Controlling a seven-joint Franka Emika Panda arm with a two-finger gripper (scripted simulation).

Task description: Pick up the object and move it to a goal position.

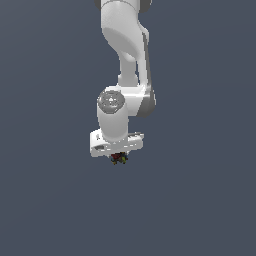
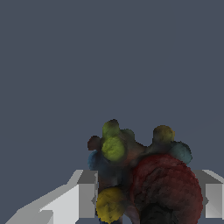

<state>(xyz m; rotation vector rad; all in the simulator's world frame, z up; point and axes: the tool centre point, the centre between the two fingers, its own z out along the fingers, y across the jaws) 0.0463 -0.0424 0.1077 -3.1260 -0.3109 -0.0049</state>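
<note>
We see claw (image 1: 119, 159) wide open, fingers (image 2: 83, 199) flanking lump (image 2: 144, 179). We judge lump light, stiff, knobbly; hold across middle, bumps may slip.

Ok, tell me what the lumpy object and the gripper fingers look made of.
The object looks like a cluster of matte, dull balls in red, yellow, green and blue, perhaps rubber or clay; its mottled surface leaves that open. The gripper fingers look like smooth, hard white plastic or painted metal: flat, even faces.
</note>
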